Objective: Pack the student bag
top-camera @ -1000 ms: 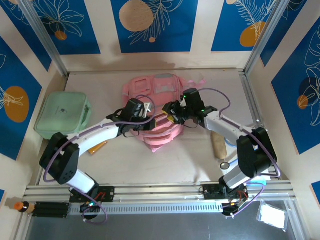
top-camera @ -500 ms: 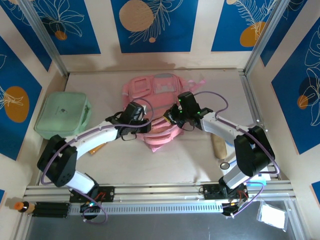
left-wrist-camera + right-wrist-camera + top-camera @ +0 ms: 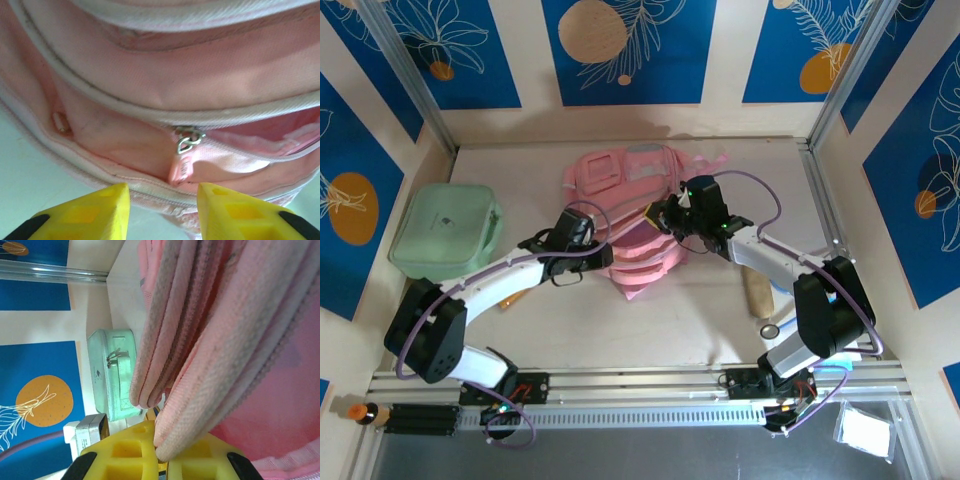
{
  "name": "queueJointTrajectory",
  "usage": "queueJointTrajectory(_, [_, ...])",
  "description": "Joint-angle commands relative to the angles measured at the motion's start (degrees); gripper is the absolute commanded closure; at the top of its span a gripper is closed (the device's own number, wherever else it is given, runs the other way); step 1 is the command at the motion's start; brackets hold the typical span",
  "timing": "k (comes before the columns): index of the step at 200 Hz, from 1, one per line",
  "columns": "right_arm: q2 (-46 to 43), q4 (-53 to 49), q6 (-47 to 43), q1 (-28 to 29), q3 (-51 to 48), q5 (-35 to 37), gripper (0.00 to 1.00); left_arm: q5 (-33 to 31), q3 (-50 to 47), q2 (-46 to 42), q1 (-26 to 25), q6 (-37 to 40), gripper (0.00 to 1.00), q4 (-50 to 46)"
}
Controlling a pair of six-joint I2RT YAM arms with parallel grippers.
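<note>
The student bag [image 3: 625, 180], pink with grey patches, lies in the middle of the table with its mouth toward the arms. My right gripper [image 3: 658, 214] is shut on the bag's upper rim; in the right wrist view the yellow fingers [image 3: 135, 452] pinch that thick pink edge [image 3: 210, 390] and hold it up. My left gripper [image 3: 603, 250] sits at the bag's near left edge, open, with nothing between the fingers. Its yellow fingertips [image 3: 100, 210] frame the bag's lower seam, and a silver zip pull [image 3: 187, 140] hangs just beyond them.
A mint-green case [image 3: 445, 230] lies at the left, also seen past the bag as the case [image 3: 112, 375]. An orange pen [image 3: 517, 295] lies by the left arm. A wooden stick [image 3: 757, 290] and a small round object [image 3: 770, 328] lie near the right arm. Metal posts stand at both back corners.
The left gripper has opened and drawn back leftward from the bag. The right gripper has closed on the bag's rim and raised it slightly, widening the mouth.
</note>
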Motion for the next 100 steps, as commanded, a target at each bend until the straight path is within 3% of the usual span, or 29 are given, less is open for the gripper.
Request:
queueJointTrajectory(1, [-2.5, 5.2, -1.4, -0.5, 0.4, -2.4, 0.96, 2.5, 1.2, 1.2, 0.7, -1.3, 0.58, 3.1])
queueJointTrajectory(100, [-2.0, 5.7, -1.3, -1.1, 0.7, -3.9, 0.96, 0.2, 1.9, 0.0, 1.5, 1.0, 0.64, 4.6])
